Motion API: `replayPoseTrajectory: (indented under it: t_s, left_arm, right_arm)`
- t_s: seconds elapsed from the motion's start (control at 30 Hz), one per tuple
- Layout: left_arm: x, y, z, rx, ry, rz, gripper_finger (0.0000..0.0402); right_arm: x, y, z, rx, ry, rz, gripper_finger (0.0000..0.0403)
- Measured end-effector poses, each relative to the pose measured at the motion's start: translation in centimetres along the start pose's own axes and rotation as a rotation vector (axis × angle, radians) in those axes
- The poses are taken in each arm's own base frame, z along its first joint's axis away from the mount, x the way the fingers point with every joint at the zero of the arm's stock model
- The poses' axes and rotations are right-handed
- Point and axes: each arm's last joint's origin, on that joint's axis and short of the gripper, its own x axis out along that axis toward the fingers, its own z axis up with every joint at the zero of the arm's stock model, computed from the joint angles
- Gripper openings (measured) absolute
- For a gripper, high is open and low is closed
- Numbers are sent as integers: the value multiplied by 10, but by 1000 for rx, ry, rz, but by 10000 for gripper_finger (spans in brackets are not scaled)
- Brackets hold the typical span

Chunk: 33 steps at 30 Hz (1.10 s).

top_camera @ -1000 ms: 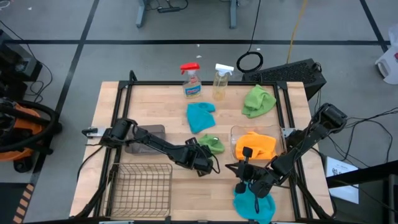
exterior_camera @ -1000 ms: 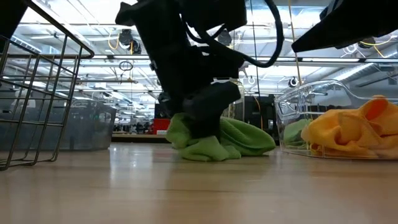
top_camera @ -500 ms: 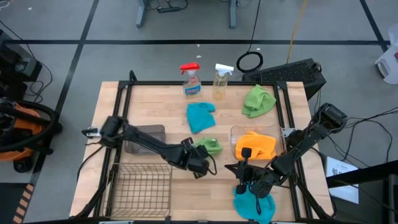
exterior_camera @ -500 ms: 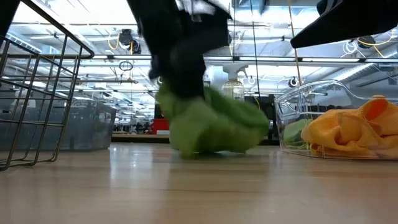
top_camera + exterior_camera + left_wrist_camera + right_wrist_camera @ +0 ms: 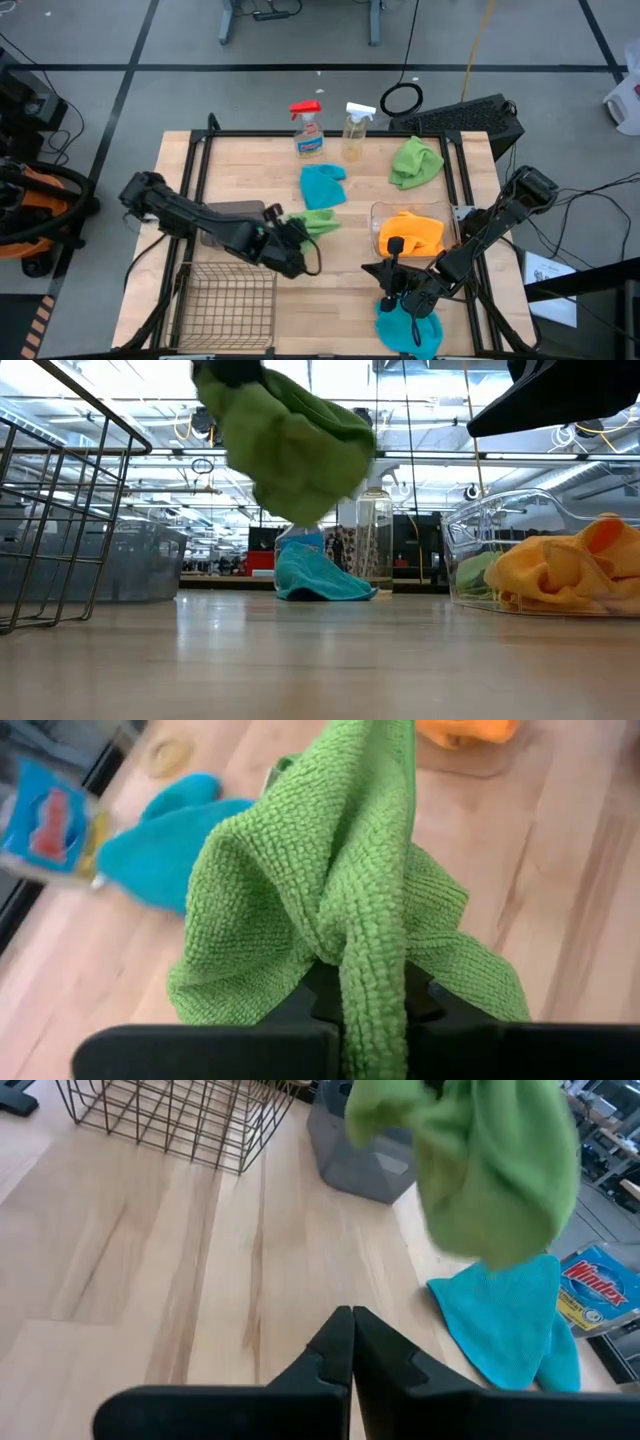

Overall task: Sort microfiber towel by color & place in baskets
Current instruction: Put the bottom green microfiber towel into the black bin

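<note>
Green microfiber towel (image 5: 315, 221) hangs clear of the bench (image 5: 340, 290), clamped in the left gripper (image 5: 290, 236); the left wrist view shows the cloth pinched between the two dark fingers (image 5: 300, 1010). The gripper is positioned above the bench near the smoky grey tub (image 5: 232, 222), with the wire-mesh basket (image 5: 225, 293) at the front-left corner. A second green towel (image 5: 416, 162) lies at the far right of the bench. One teal towel (image 5: 322, 186) lies just in front of the two spray bottles (image 5: 307, 128). Another teal towel (image 5: 410, 328) lies at the front edge, below the right gripper (image 5: 392, 295), whose fingers are clenched on nothing. Orange towels (image 5: 411, 232) fill the clear tub (image 5: 383, 214).
</note>
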Motion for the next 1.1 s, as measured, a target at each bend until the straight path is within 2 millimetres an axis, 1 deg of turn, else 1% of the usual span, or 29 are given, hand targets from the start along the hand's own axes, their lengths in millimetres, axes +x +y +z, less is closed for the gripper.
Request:
replayPoseTrajectory:
  t_s: [0.23, 0.4, 0.5, 0.6, 0.77, 1.1]
  left_arm:
    - [-44, 28, -15, -5, 56, 29, 31]
    - [-71, 47, -27, -10, 91, 40, 31]
    - [-86, 60, -34, -35, 113, 55, 31]
    - [-96, 71, -40, -49, 131, 72, 31]
    - [-105, 81, -50, -30, 160, 55, 31]
    - [-95, 88, -70, -6, 254, 46, 31]
  right_arm:
    - [0, 0, 0, 28, 0, 2, 0]
    - [0, 0, 0, 33, 1, 5, 0]
    - [0, 0, 0, 34, 1, 5, 0]
    - [0, 0, 0, 34, 1, 5, 0]
    - [0, 0, 0, 34, 1, 5, 0]
    - [0, 0, 0, 34, 1, 6, 0]
